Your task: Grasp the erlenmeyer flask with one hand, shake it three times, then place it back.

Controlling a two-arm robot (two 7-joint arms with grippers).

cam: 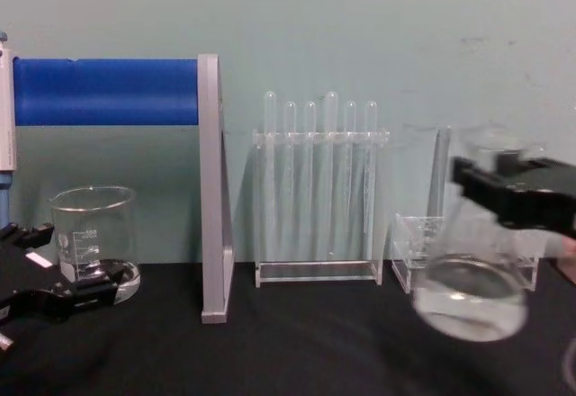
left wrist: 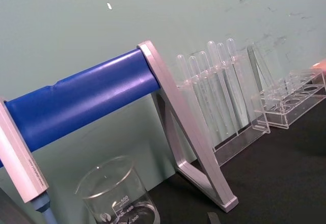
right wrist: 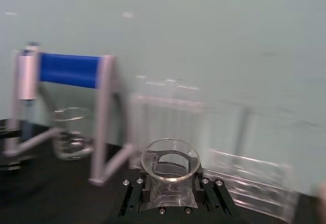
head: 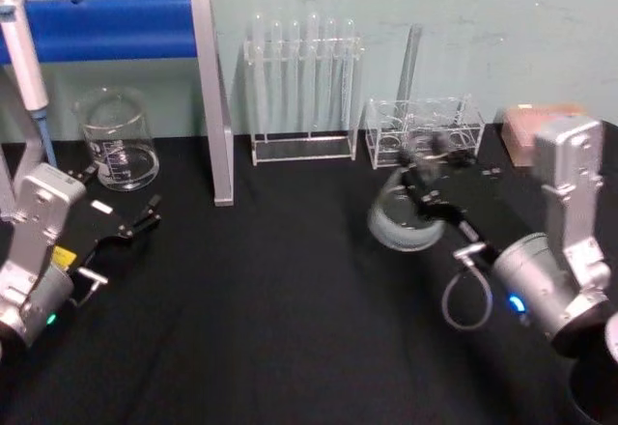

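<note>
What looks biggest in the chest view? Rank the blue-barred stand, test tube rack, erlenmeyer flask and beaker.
1. blue-barred stand
2-3. test tube rack and erlenmeyer flask, held by the right gripper: alike, flask nearer, so unranked
4. beaker

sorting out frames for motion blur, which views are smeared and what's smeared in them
Right wrist view: the test tube rack behind streaks, while the erlenmeyer flask held in the right gripper reads clean. Chest view: flask and gripper smear, the rack is steady. Head view: the flask's base is ghosted. Left wrist view: no smear on the beaker.
</note>
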